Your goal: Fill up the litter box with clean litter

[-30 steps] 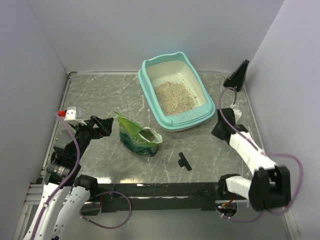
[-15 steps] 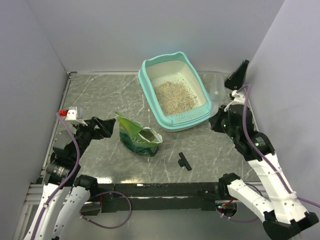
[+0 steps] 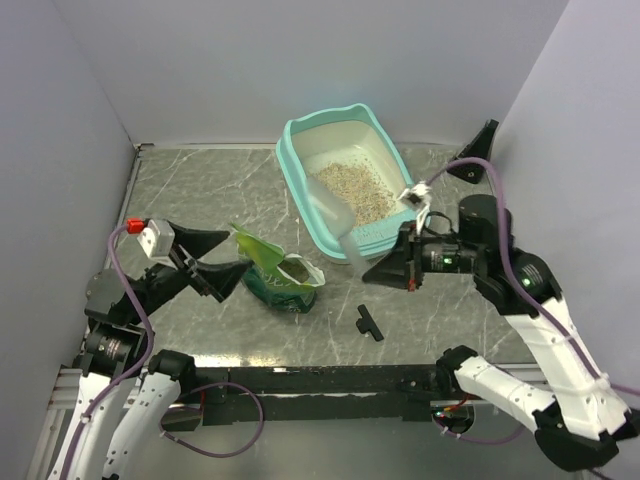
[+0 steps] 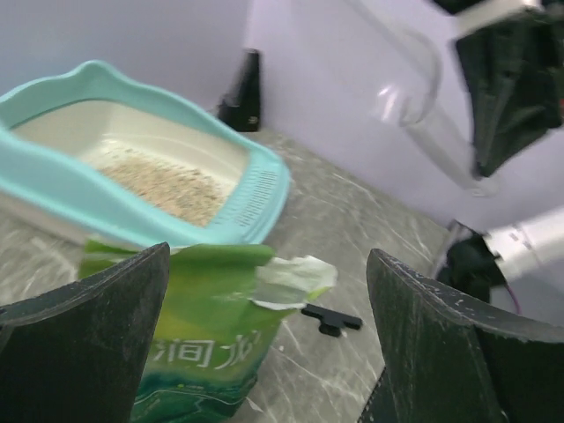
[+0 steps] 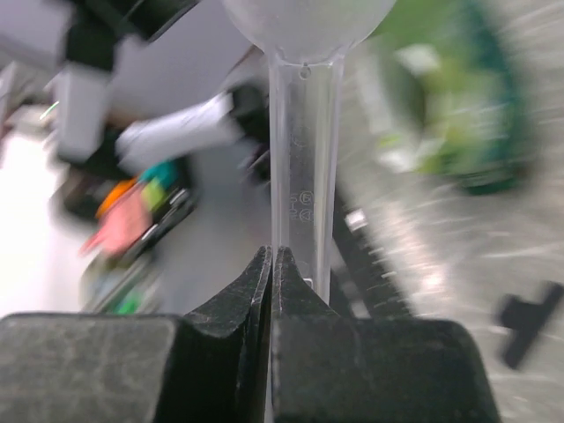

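The litter box (image 3: 300,150) has a teal rim and a cream pan and stands at the back centre, with a patch of beige litter (image 3: 358,190) inside. It also shows in the left wrist view (image 4: 256,189), with the litter (image 4: 167,181). My right gripper (image 3: 375,272) is shut on the handle of a clear plastic scoop (image 3: 335,215), whose bowl hangs over the box's near left rim. The right wrist view shows the jaws (image 5: 273,264) pinched on the handle (image 5: 304,167). My left gripper (image 3: 215,255) is wide open, just left of a green bag (image 3: 275,270) with a torn top.
A small black T-shaped clip (image 3: 368,322) lies on the table in front of the bag, and shows in the left wrist view (image 4: 330,319). A black wedge-shaped piece (image 3: 478,152) stands at the back right corner. Walls close in the left, back and right.
My right arm has swung left from beside the box's right end, carrying the scoop over the box's near left rim. My left gripper has stayed wide open and moved closer to the bag.
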`<state>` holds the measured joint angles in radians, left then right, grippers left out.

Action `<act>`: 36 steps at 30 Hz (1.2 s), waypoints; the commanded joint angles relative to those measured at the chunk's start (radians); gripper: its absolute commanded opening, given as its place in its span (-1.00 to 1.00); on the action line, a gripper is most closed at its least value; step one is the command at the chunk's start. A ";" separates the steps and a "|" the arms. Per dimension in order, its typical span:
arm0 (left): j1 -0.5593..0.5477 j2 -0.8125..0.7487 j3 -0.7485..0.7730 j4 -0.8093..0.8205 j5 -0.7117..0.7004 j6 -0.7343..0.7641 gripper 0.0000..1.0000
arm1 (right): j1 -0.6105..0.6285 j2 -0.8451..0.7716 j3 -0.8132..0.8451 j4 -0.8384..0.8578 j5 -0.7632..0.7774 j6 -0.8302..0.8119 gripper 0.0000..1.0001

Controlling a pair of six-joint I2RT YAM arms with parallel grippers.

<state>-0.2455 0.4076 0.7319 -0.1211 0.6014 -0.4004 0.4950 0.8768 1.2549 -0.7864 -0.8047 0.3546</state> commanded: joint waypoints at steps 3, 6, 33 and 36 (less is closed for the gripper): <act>-0.001 0.046 0.090 0.063 0.265 0.132 0.94 | 0.132 0.100 0.018 0.052 -0.338 0.034 -1.00; -0.009 0.053 0.100 0.057 0.319 0.175 0.94 | 0.163 0.096 -0.001 0.076 -0.402 0.059 -1.00; -0.097 0.007 -0.003 0.106 0.595 0.249 0.98 | 0.340 0.050 -0.200 0.176 -0.438 0.101 -1.00; -0.097 0.007 -0.012 0.115 0.615 0.238 0.96 | 0.349 0.059 -0.210 0.203 -0.438 0.119 -1.00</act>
<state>-0.3378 0.4141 0.7235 -0.0624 1.1515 -0.1547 0.8288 0.9337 1.0542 -0.6689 -1.2198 0.4561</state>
